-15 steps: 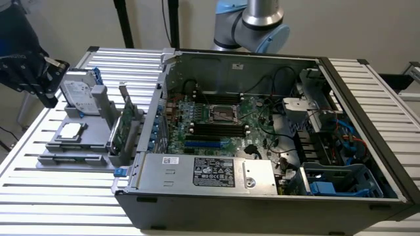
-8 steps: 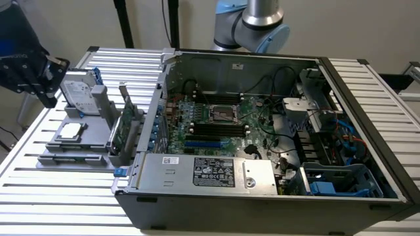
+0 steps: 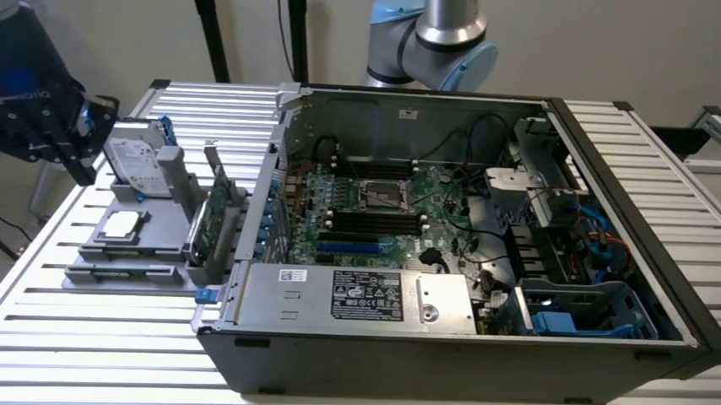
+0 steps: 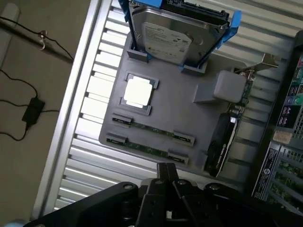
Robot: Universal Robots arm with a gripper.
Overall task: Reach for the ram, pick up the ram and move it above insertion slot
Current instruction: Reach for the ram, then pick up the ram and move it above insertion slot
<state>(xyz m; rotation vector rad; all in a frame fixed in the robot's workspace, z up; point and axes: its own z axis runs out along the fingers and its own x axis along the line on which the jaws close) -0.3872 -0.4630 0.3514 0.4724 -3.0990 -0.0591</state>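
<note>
Two ram sticks (image 4: 151, 129) lie edge-up in slots of a grey holder plate (image 4: 189, 99), one beside the other (image 4: 144, 147). In the exterior view the ram (image 3: 121, 272) sits at the plate's near end. My gripper (image 4: 168, 174) hovers above and short of the plate's ram edge, its fingers pressed together with nothing between them. From outside, the black gripper (image 3: 74, 162) hangs high at the exterior view's left, above the plate's far corner. The dark insertion slots (image 3: 366, 222) lie on the motherboard inside the open case.
The plate also carries a silver hard drive with blue rails (image 4: 165, 38), a CPU (image 4: 138, 91) and a larger upright card with a bracket (image 4: 227, 137). The open computer case (image 3: 338, 299) stands to the exterior view's right, on a slatted metal table (image 3: 101, 337).
</note>
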